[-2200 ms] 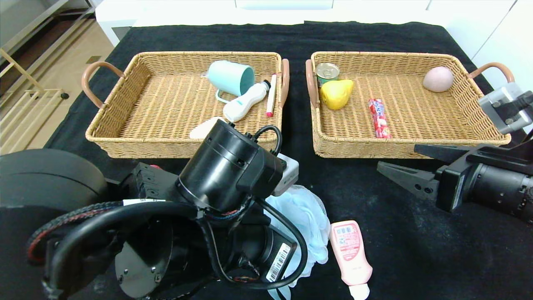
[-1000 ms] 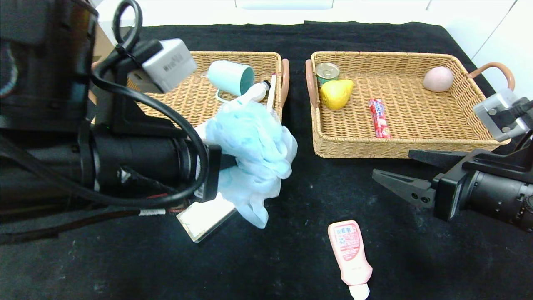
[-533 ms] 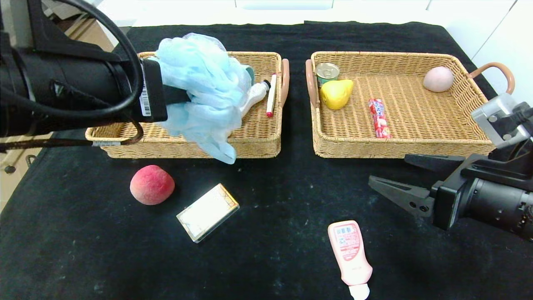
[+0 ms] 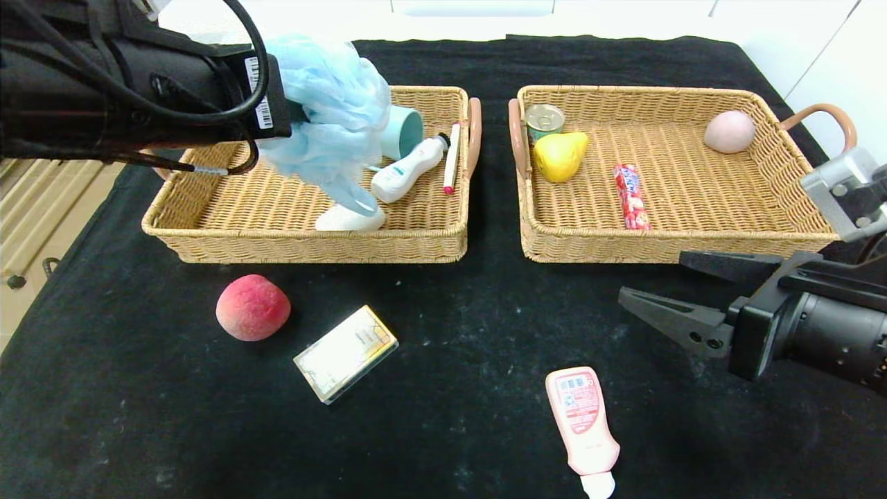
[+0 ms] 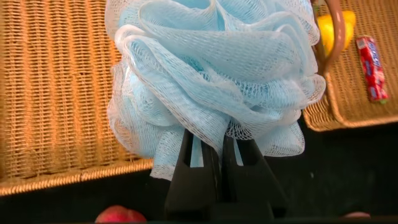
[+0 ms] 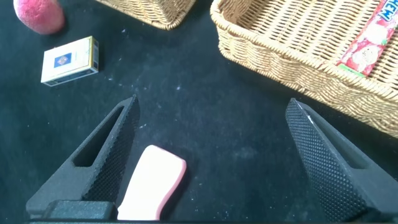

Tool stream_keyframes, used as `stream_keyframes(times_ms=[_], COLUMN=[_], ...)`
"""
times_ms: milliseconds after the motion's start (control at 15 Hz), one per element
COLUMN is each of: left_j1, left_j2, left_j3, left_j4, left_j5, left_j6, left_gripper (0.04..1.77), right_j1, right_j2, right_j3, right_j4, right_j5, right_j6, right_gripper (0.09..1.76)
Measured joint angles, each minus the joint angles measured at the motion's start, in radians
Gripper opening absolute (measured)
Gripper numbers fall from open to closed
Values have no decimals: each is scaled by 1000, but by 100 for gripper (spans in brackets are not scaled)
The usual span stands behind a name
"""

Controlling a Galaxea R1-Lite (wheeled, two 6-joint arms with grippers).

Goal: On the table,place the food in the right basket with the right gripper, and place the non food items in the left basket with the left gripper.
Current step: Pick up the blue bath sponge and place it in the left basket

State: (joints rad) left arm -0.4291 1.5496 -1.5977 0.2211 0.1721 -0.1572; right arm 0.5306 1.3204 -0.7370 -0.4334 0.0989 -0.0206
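- One item is in hand: the blue bath pouf, pinched in the shut left gripper, whose fingers bite into the mesh near its gathered core, so the loose ruffles bunch above them.
- The pouf hangs over the left basket, above the middle of it, with a tail of mesh dangling toward a white object by the front wall; it looks placed for a drop, not yet let go.
- That basket already holds a teal cup, a white bottle and a slim pen by its right handle.
- Two non-food items are left on the table: the boxed bar and the pink squeeze bottle.
- The peach lies near the bar, the only food still outside.
- The right basket holds the pear, the candy stick, a tin can and a pale pink ball.
- The right gripper hovers wide open and empty in front of its basket, probably waiting.
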Motion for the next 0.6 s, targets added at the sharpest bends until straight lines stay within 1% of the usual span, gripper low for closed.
stream_keyframes(times_ms=[400, 600], left_j1=[57, 72], left_j2=[120, 165], left_j3=[-152, -184], left_j4=[0, 0], left_j5=[6, 7], left_j6=[3, 1], left_gripper=[14, 14], right_j1=[-1, -9], right_j2=[-6, -5], right_j3=[0, -2], right_j4=[3, 2], right_j5=[1, 1], right_j6=[-1, -1], right_gripper=[171, 171])
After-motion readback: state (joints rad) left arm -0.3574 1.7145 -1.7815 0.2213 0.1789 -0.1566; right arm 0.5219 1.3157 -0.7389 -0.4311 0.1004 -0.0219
